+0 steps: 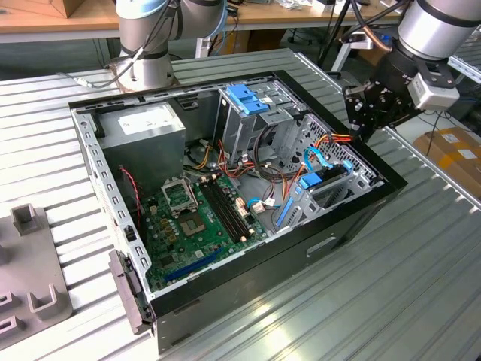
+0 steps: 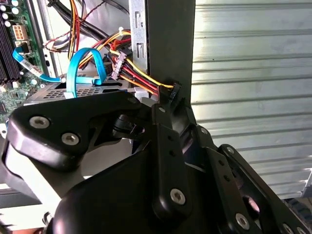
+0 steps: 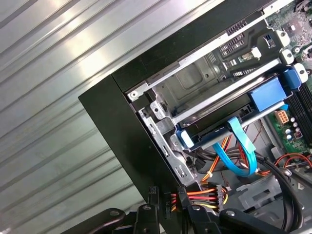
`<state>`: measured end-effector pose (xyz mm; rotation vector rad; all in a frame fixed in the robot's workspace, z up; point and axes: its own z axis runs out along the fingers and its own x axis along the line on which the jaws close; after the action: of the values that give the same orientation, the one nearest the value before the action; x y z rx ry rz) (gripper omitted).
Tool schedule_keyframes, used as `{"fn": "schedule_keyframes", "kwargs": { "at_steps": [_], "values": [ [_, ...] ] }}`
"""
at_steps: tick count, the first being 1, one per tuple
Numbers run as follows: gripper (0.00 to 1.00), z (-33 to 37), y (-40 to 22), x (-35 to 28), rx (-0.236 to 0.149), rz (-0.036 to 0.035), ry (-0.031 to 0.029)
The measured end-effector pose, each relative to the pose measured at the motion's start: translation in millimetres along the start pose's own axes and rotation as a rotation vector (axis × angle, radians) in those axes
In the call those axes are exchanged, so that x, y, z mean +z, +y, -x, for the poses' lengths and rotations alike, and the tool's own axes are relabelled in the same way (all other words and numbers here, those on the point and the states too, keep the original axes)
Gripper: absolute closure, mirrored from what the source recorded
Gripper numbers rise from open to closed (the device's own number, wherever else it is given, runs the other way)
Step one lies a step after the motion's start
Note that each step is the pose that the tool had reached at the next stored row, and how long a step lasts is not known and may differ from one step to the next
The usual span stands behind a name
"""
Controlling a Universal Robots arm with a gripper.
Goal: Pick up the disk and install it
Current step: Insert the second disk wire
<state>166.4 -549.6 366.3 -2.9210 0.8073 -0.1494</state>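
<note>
One arm only, so no choice of side. Its gripper (image 1: 368, 113) hangs at the middle of one side of the PC case (image 1: 353, 218), at the exterior view's right, above the case wall. Jaws: narrow, only part open.

The disk (image 1: 325, 186) isn't in the gripper. It sits in the lower drive cage inside the case, blue carrier round a dark body, and looks seated between the cage rails. In the first wrist view the disk (image 3: 229, 109) shows as a dark strip between two silver rails, with a blue tab at each end.

From the gripper the disk lies inward and down, toward the exterior view's lower left. Its long axis runs roughly parallel to the near case wall, so any approach has to come in over that wall.

Room is tight. A blue cable (image 3: 239, 151) loops up right beside the disk's near end, and an orange-red-yellow power bundle (image 3: 204, 191) runs into the gripper's fingers, which hold its end connector. The wall edge itself is just beside the gripper.

Outside the case the ribbed table (image 1: 421, 286) gives open room. Inside, the motherboard (image 1: 195, 218) side is well apart from the disk.
</note>
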Motion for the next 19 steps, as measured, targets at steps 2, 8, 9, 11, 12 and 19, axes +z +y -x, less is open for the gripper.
{"fn": "schedule_keyframes", "kwargs": {
  "at_steps": [2,8,9,11,12,19],
  "values": [
    [0.72,0.1,-0.2,0.1,-0.003,-0.0002,-0.0005],
    [0.72,-2.2,-1.8,0.3,-0.005,-0.0002,-0.0006],
    [0.72,-2.3,-1.9,0.4,-0.006,-0.0003,-0.0007],
    [0.72,-2.2,-1.8,0.4,-0.008,-0.0011,-0.0007],
    [0.72,-1.8,-1.5,0.3,-0.008,-0.0035,0.0033],
    [0.72,0.9,0.7,1.1,-0.022,-0.0242,0.0348]
  ]
}}
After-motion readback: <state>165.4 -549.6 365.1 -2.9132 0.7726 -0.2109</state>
